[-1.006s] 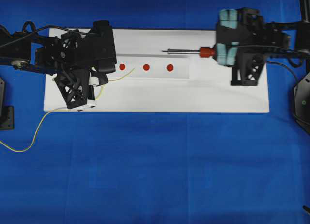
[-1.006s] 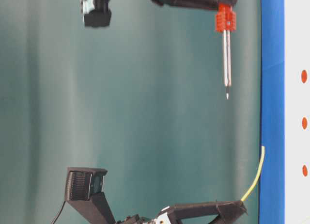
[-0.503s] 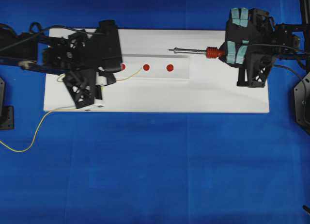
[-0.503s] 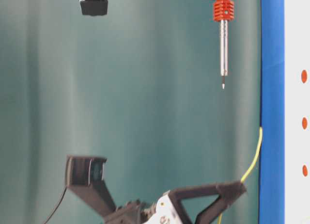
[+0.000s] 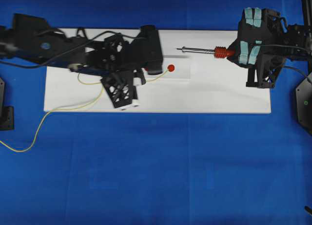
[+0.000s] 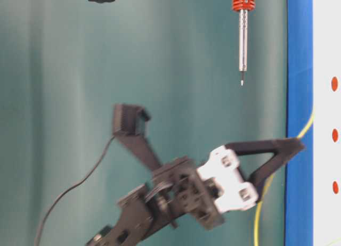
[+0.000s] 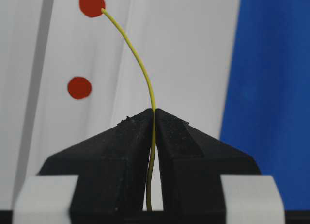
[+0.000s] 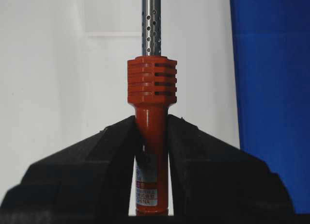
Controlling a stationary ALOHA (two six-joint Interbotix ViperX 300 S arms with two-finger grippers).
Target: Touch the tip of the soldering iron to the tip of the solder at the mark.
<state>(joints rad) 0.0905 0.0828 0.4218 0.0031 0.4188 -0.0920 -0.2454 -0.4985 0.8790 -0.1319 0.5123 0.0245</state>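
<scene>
My right gripper (image 5: pixel 237 53) is shut on the red-orange handle of the soldering iron (image 5: pixel 204 50), which points left with its silver shaft level, well above the white board (image 5: pixel 219 93). In the right wrist view the handle (image 8: pixel 151 98) sits upright between the fingers. My left gripper (image 5: pixel 145 80) is shut on the thin yellow solder (image 7: pixel 140 64). The solder's free end curves up to the edge of the far red mark (image 7: pixel 92 4). From overhead that mark (image 5: pixel 171 67) lies just right of the solder's end. The iron's point hangs up and to the right of it, apart.
The solder's long tail (image 5: pixel 39 132) trails off the board's left side onto the blue cloth (image 5: pixel 156 176). A second red mark (image 7: pixel 79 88) shows in the left wrist view; my left arm covers it from overhead. Three marks (image 6: pixel 335 134) line the board at table level.
My left arm has slid right along the board, carrying the solder's end from between the first two marks to the third. My right gripper has drawn back to the right with the iron.
</scene>
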